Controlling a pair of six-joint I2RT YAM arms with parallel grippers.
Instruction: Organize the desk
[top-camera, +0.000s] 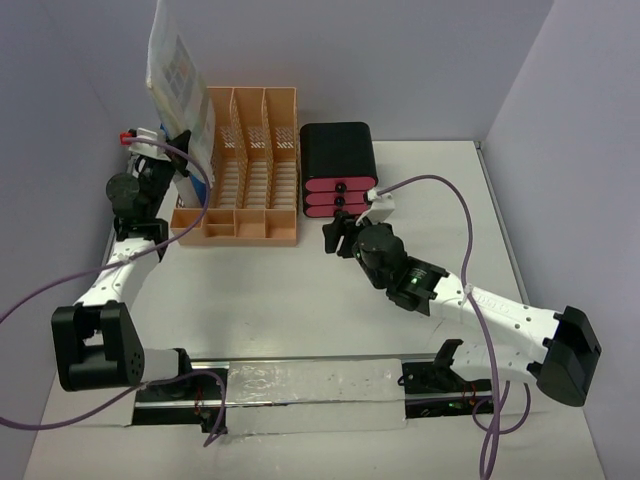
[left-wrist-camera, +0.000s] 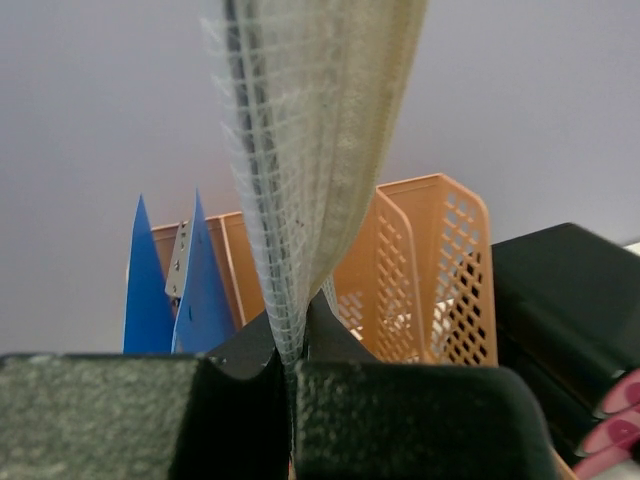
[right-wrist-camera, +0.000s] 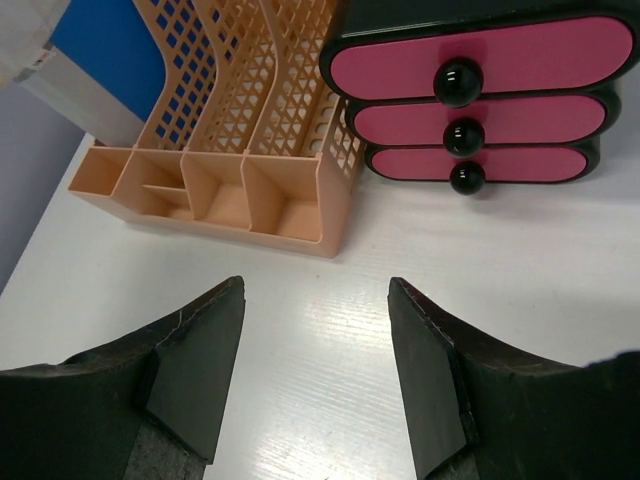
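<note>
White desk (top-camera: 300, 300) spreads beneath both arms, where the left gripper (left-wrist-camera: 290, 355) pinches a mesh pouch (left-wrist-camera: 310, 150) upright beside the peach rack (top-camera: 250, 170), while the right gripper (right-wrist-camera: 315, 370) hangs open before the drawer box (right-wrist-camera: 470, 110).

**Left tool (left-wrist-camera: 290, 345) clamped, right tool (right-wrist-camera: 315, 290) spread**

The left arm (top-camera: 120, 270) reaches forward along the left side, its tool pinched tight on an upright mesh pouch (left-wrist-camera: 310, 150). The right arm (top-camera: 500, 310) stretches toward the centre, wrist angled down, fingers wide apart and holding nothing.
</note>
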